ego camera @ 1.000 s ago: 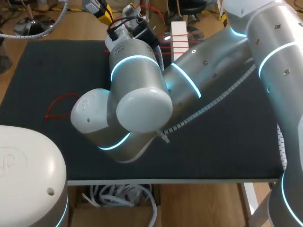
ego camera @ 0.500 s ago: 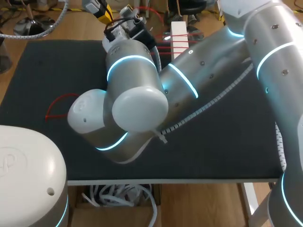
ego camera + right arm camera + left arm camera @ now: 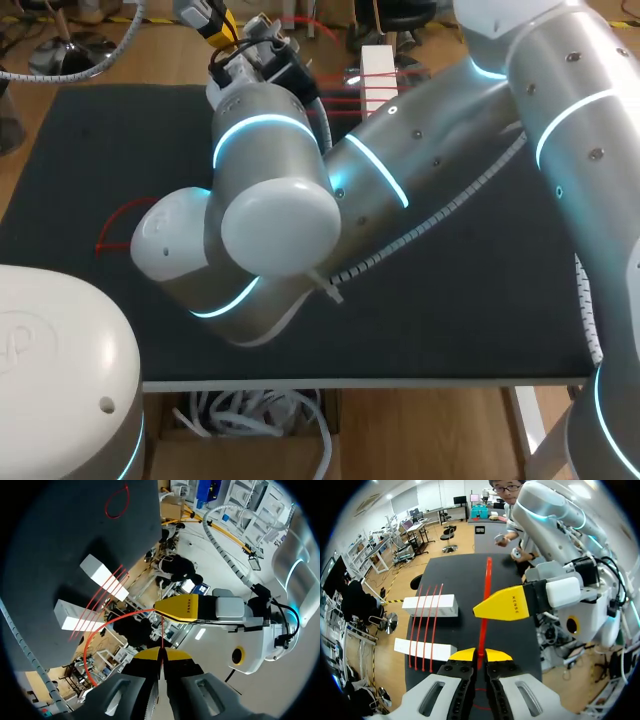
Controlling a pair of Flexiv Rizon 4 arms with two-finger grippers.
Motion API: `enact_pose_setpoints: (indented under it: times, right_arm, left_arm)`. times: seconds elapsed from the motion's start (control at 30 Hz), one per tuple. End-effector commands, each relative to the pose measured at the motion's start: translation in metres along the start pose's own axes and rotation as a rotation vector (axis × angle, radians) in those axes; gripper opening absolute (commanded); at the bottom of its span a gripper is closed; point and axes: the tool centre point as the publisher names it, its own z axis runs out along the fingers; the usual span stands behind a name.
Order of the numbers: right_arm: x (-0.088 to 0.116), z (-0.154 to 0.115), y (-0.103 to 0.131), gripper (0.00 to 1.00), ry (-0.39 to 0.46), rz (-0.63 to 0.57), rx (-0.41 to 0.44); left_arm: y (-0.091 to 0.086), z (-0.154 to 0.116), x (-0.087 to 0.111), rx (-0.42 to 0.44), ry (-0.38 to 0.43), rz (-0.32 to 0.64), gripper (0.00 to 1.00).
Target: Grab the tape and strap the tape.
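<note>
Matt dark cloth on worktop [image 3: 480, 300], smooth satin shell on right arm [image 3: 385, 170], smooth red tape [image 3: 484, 610], matt yellow plastic on left claw [image 3: 480, 654].

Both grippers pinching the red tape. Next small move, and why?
Probably swing the tape sideways over the two white blocks, beside the strands already there. The left gripper and right gripper both pinch it, and it runs alongside the blocks, not across them.

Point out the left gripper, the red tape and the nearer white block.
left gripper [image 3: 480, 654], left wrist view, midway between its yellow tips.
red tape [image 3: 487, 585], left wrist view, straight stretch ahead of that gripper.
nearer white block [image 3: 447, 652], left wrist view, bare white end of its top.
</note>
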Motion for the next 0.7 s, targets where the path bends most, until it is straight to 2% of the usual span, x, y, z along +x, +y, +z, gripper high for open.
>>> enact_pose_setpoints:
  times: [0.03, 0.7]
  right_arm:
    - [-0.002, 0.001, 0.003, 0.0, 0.007, -0.006, 0.0]
    - [-0.001, 0.006, 0.013, 0.0, 0.031, -0.018, -0.012]
  left_arm:
    - [-0.001, -0.001, 0.0, -0.004, 0.001, -0.001, 0.0]
    - [-0.001, -0.001, 0.0, -0.004, 0.001, -0.001, 0.0]
